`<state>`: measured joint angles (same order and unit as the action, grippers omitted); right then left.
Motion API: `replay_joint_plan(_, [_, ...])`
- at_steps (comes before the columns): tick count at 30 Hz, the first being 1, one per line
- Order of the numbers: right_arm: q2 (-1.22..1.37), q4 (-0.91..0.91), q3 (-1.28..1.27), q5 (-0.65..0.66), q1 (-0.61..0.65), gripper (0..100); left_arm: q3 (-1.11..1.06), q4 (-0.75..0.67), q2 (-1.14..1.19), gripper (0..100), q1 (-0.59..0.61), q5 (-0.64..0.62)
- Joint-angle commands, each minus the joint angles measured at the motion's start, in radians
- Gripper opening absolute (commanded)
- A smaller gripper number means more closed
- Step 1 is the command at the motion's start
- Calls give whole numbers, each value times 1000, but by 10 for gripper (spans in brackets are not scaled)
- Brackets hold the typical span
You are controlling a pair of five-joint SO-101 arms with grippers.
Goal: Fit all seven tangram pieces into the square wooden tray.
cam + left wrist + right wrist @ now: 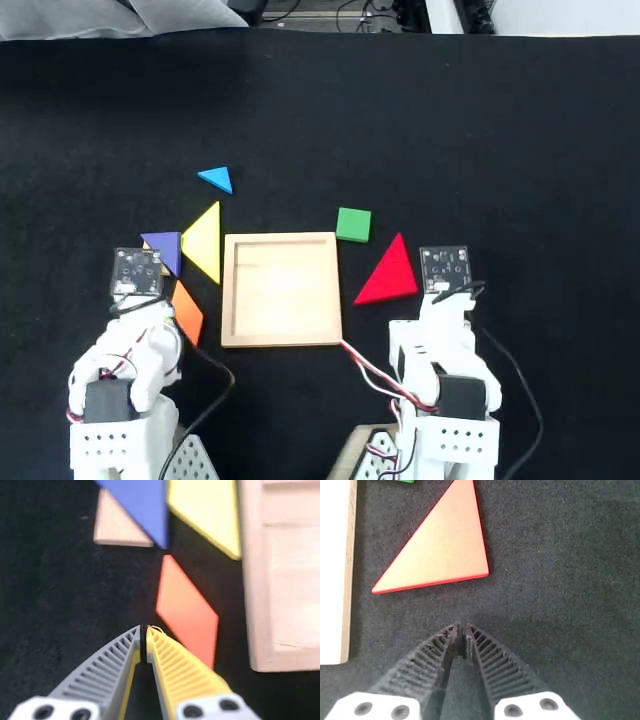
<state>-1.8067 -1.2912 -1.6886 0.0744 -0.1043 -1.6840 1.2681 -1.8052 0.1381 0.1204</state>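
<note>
1. While the square wooden tray (285, 295) is lying flat on the black table (480, 150) between the two arms, every tangram piece in sight is lying outside its rim.
2. On the tray's left-arm side, a yellow triangle (206, 241) is sitting just beside the rim, toward the tray's far corner, with its long edge facing the tray.
3. A violet triangle (165, 247) is lying beyond the yellow one, farther from the tray, and it is partly covering a pale wooden triangle (117, 527).
4. An orange parallelogram (187, 313) is resting along the same side of the tray, toward its near corner, close to the rim but apart from it.
5. A small blue triangle (216, 179) is lying on its own, well beyond the tray's far corner on the left-arm side.
6. A green square (353, 224) is sitting just off the tray's far corner on the right-arm side, and a red triangle (388, 272) is lying near that side's rim with a gap showing between them.
7. The left gripper (145, 632) is hanging with its fingers pressed together, their tips at the parallelogram's edge that is facing away from the tray.
8. The right gripper (461, 630) is holding its fingers together too, hovering over the table near the red triangle and well apart from the tray.
</note>
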Motion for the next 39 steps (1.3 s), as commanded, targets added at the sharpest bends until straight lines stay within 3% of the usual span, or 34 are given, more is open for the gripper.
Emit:
replay_joint_plan(1, [-79, -8, 4, 2, 9, 11, -16, 0, -9, 30, -51, 2])
replay_joint_plan(25, [-76, 20, 4, 8, 12, 11, -16, -5, -9, 30, -62, 6])
replay_joint_plan(32, [-82, 26, 4, 2, 232, 11, 51, -46, -9, 30, -74, 6])
replay_joint_plan(35, [-82, 123, 4, 8, 183, 11, 148, -46, -9, 30, -73, 6])
replay_joint_plan(39, [-82, 308, 4, 2, 0, 11, 205, -84, -11, 30, -119, 6])
